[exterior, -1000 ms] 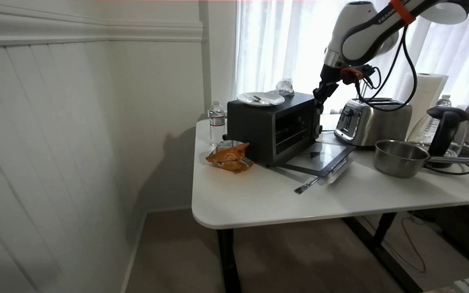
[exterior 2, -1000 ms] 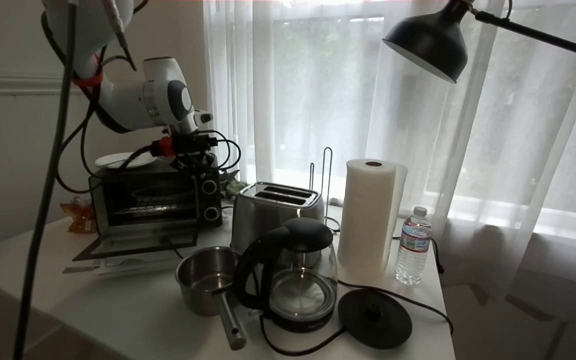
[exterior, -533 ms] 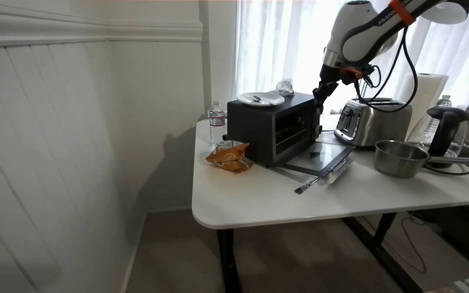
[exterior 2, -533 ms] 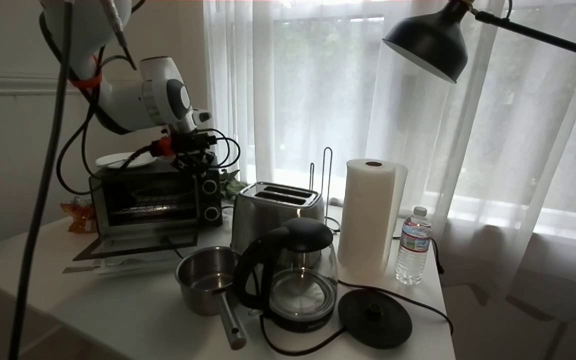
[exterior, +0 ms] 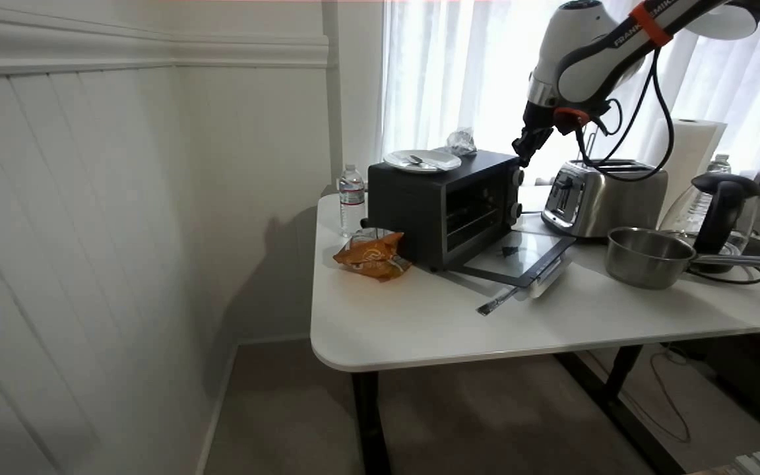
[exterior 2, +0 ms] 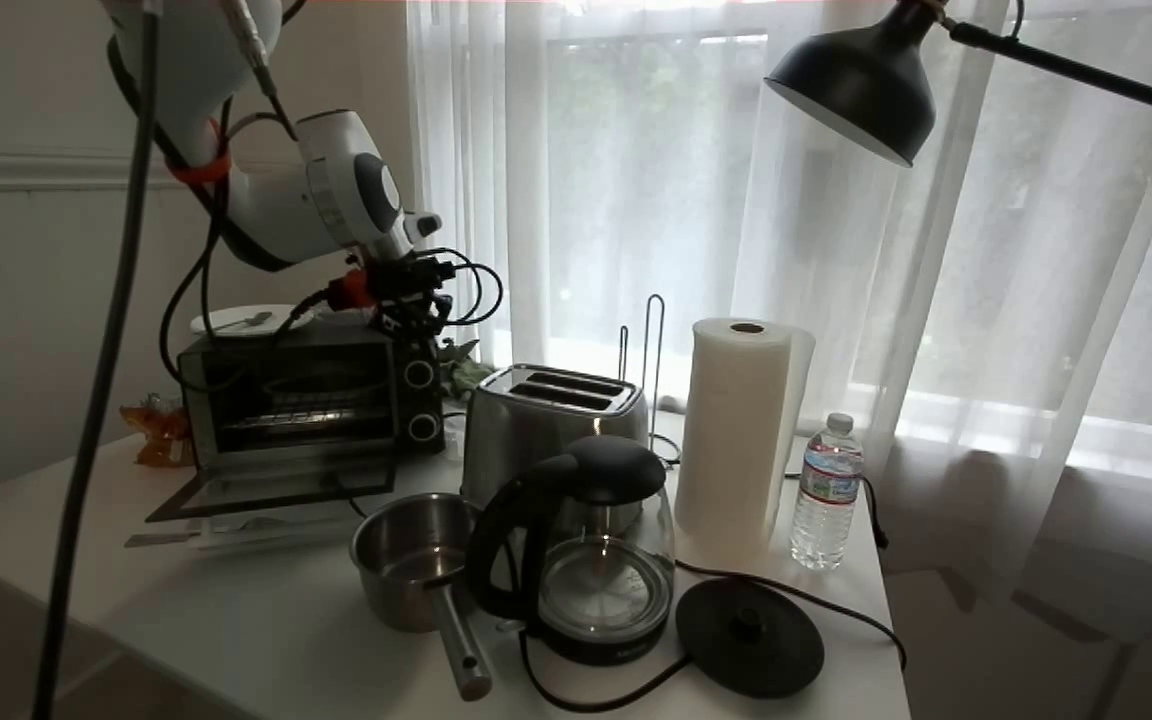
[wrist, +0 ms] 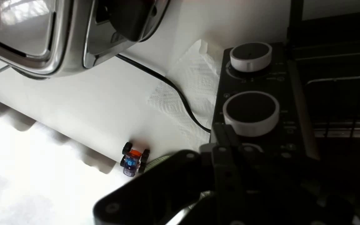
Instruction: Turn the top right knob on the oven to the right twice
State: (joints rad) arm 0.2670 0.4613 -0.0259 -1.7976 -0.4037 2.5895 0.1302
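Observation:
The oven (exterior: 406,218) is a black box with its glass door folded down, on the table; it also shows in an exterior view (exterior 2: 286,345). Its top right knob, a dark disc with a pale rim, shows in both exterior views (exterior: 518,177) (exterior 2: 419,374) and large in the wrist view (wrist: 251,114). The lower knob (wrist: 251,56) sits under it. My gripper (wrist: 227,134) is shut and empty, its tips close together beside the top knob's upper edge; contact cannot be told. In both exterior views, my gripper (exterior: 523,158) (exterior 2: 416,335) is just above the top knob.
A chrome toaster (exterior: 607,198) stands beside the oven's knob side. A saucepan (exterior: 647,257) and a glass kettle (exterior 2: 601,570) stand in front. A white plate (exterior: 419,160) lies on the oven. A black cord (wrist: 167,81) and a toy car (wrist: 133,159) lie near the oven.
My gripper has moved up and slightly toward the toaster side, uncovering the top knob in an exterior view. Between the two earlier moments it barely moved. The oven has not moved.

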